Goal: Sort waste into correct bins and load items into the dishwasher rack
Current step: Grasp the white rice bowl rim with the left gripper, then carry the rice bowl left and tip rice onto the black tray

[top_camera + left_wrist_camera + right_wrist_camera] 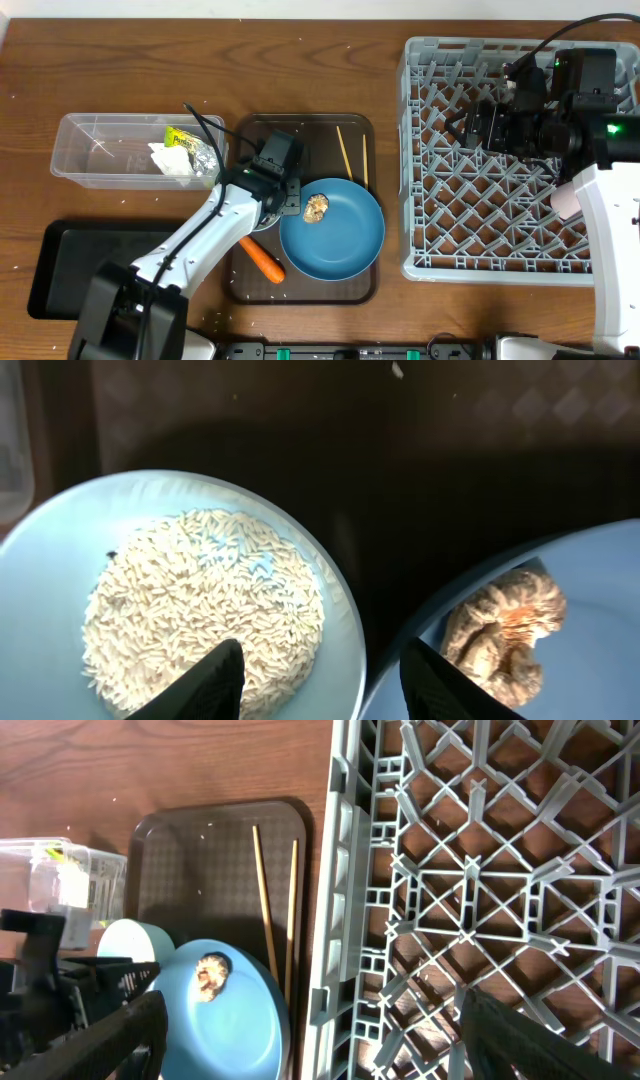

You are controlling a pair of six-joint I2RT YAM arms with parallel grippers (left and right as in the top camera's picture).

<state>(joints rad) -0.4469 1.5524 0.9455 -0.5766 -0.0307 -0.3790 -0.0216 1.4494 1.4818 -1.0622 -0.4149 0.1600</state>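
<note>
My left gripper [287, 196] [330, 685] is open and straddles the right rim of the light blue bowl [345, 600]; one finger is in the white rice [200, 600]. The large blue plate [335, 235] [600, 600] beside it carries the brown food lump [317, 207] [505, 625]. The orange carrot [262, 258] and the chopsticks [352, 152] [275, 895] lie on the brown serving tray [300, 130]. My right gripper [462, 125] [325, 1050] is open and empty above the grey dishwasher rack [500, 250] [480, 870].
The clear tub [100, 150] at the left holds the yellow-green wrapper [180, 137] and crumpled paper and foil [188, 160]. The black tray [80, 265] lies at the front left. A pink cup [564, 200] shows partly in the rack behind my right arm.
</note>
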